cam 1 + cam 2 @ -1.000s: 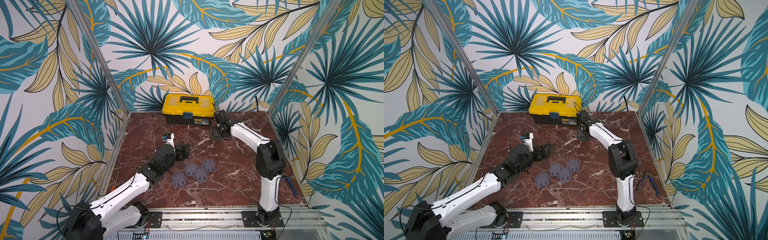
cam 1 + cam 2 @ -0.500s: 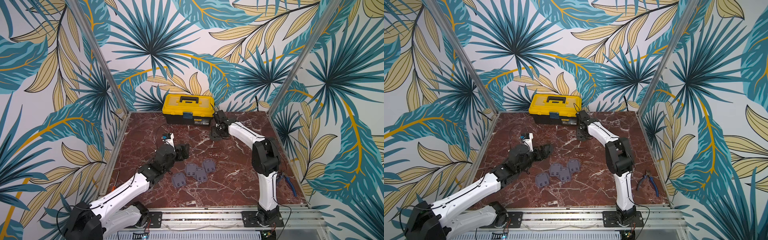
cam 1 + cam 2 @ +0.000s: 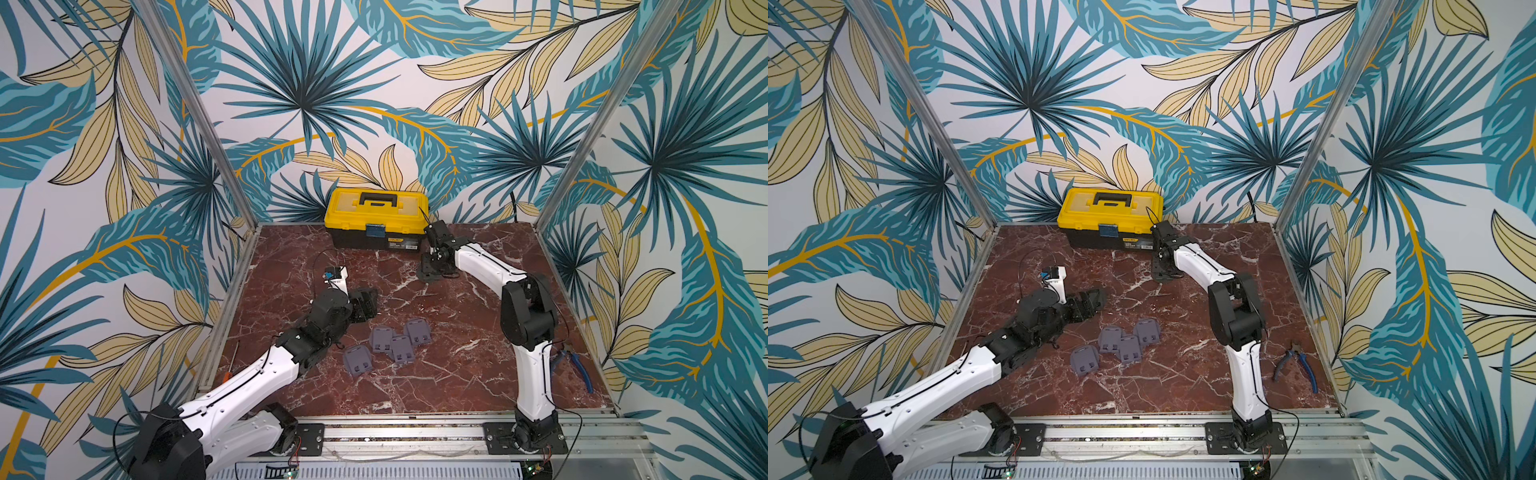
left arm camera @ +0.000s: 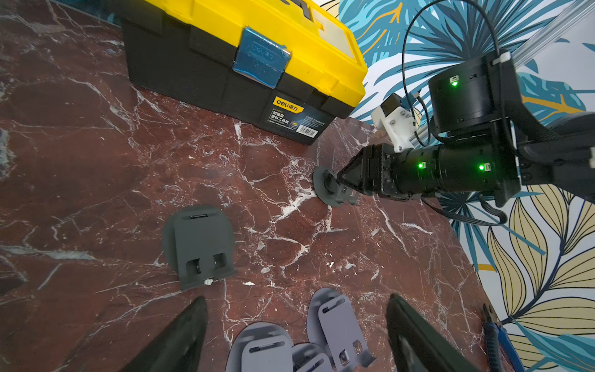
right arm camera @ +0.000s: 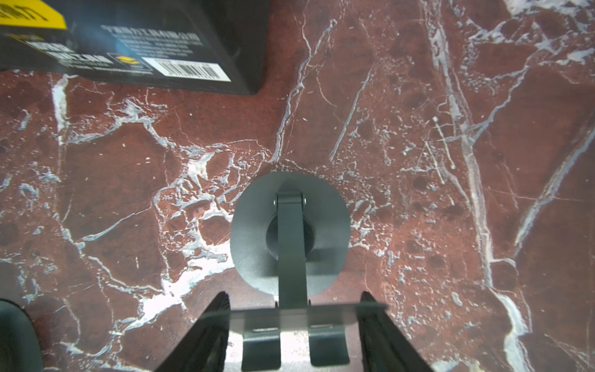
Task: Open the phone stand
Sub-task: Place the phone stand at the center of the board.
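Right fingers [image 5: 206,335] pinch the side edges of the cradle plate of the phone stand [image 5: 257,244]. The right gripper [image 5: 293,298] closes on it from above. The frame edge cuts off the finger bases and the plate's lower lip. From the plate a strut runs down to a round base lying flat on the table [image 3: 457,374].

The stand sits far back, just right of the near right corner of the yellow toolbox [image 3: 374,216], close to it but apart. In both top views the wrist hides the grip, and the stand reads only as a dark shape [image 3: 432,270]. The toolbox label is blurred in the right wrist view.

Left fingers [image 4: 183,335] are spread wide, only their tips in frame. The left gripper [image 4: 296,299] is left of centre. Beyond it lies a dark folded stand [image 4: 198,244], flat, which cannot be made out in the top views.

Four pale folded stands [image 3: 386,345] cluster at centre, some overlapping. The left wrist view crops them. Pliers [image 3: 1298,365] lie at the near right, partly behind the right arm in a top view.
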